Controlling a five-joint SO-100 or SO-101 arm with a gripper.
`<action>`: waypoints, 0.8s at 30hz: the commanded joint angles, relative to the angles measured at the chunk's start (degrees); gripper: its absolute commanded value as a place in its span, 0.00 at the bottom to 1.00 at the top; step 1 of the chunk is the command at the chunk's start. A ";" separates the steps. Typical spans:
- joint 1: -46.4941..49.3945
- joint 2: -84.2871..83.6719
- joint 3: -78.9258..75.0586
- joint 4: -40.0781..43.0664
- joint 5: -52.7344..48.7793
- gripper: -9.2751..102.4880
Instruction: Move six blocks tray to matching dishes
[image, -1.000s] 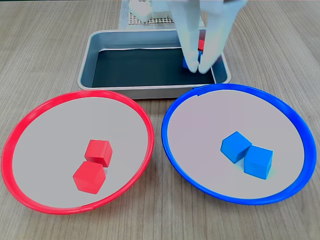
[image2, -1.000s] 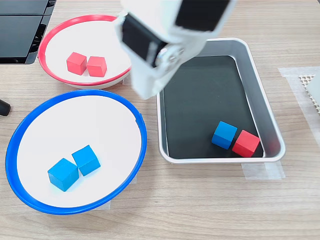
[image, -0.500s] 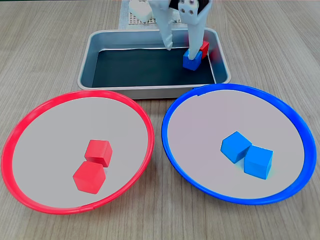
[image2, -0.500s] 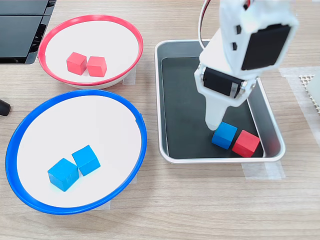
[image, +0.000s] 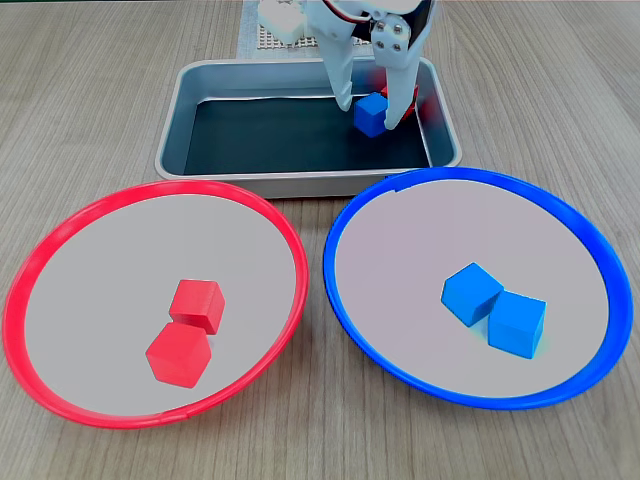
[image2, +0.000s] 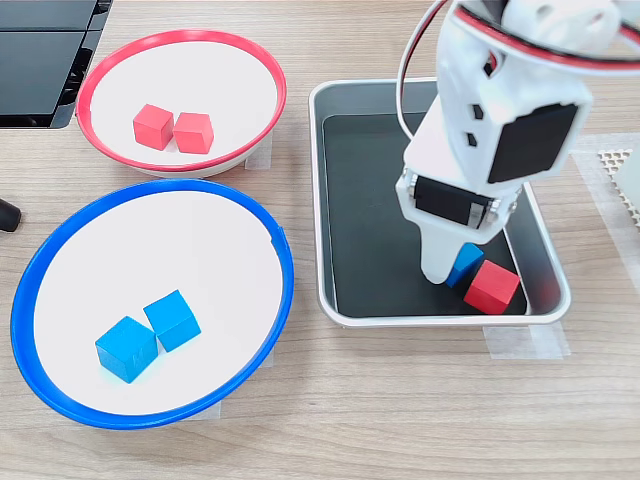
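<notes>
1. A white two-finger tool (image: 370, 103) reaches down into a rectangular silver metal tray (image: 190, 95) with a dark bottom, its fingers closing on a small matte blue cube (image: 371, 114) from either side.
2. In the other fixed view the tool (image2: 452, 272) covers part of that blue cube (image2: 467, 267), which sits near the tray's (image2: 330, 200) corner closest to the tabletop's near edge.
3. A small matte red cube (image2: 491, 286) lies just beside the blue one on the tray's dark floor; in the first fixed view the red cube (image: 411, 99) shows as a sliver behind a finger.
4. A round shallow dish with a red rim (image: 60, 240) holds two red cubes (image: 197, 304) (image: 178, 354) touching one another, off-centre on its pale bottom.
5. A matching dish with a blue rim (image: 580, 225) holds two blue cubes (image: 472, 292) (image: 516, 323), also touching.
6. Both dishes rest on a pale wood-grain tabletop (image: 90, 90), side by side, with the tray just beyond them.
7. All the cubes look equal in size, crisp-edged and far smaller than the dishes.
</notes>
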 joint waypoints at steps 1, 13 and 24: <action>-0.97 -0.26 0.70 -1.85 0.00 0.22; -2.64 -1.67 1.76 -1.23 -3.34 0.09; 7.56 -2.99 -31.20 2.11 2.20 0.08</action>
